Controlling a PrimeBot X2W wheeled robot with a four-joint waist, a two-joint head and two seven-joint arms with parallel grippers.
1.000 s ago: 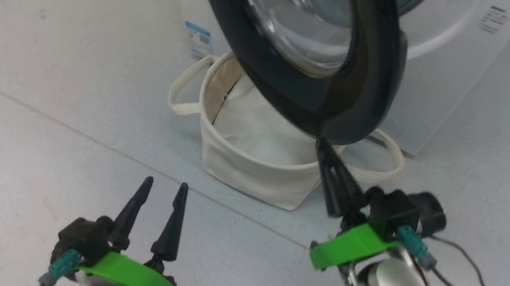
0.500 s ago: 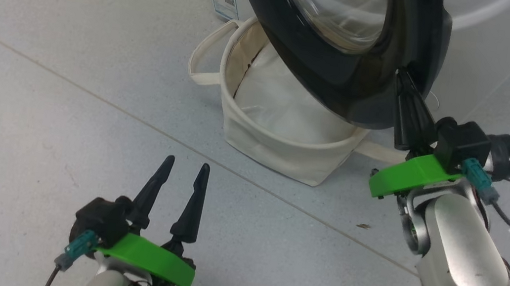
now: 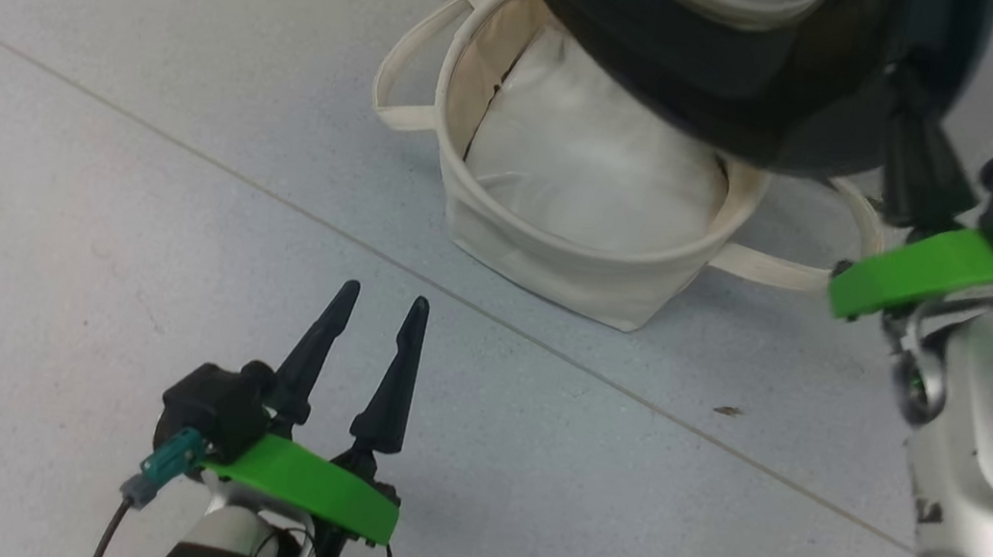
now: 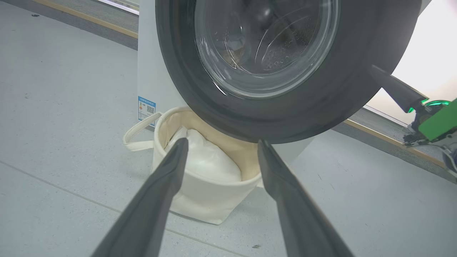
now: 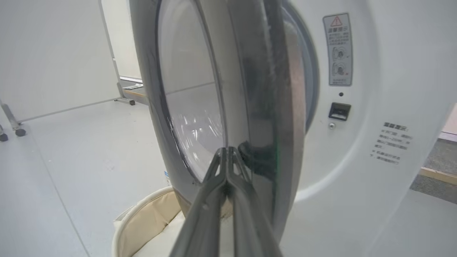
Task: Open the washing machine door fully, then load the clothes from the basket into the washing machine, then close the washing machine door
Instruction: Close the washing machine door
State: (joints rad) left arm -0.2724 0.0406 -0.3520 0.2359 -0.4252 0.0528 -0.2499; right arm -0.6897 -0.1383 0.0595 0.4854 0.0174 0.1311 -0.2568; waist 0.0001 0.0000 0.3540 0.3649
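Right gripper (image 5: 225, 151) moved along the washing machine door (image 4: 285, 107), fingers together, empty; left gripper (image 3: 384, 297) below it spread, empty; door partly open, loading and closing remain

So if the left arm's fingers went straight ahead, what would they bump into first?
Probably the washing machine door. The left gripper has its fingers aimed above the basket's near wall. Height is hard to judge here, so they might instead pass under the door and land in the white bundle.
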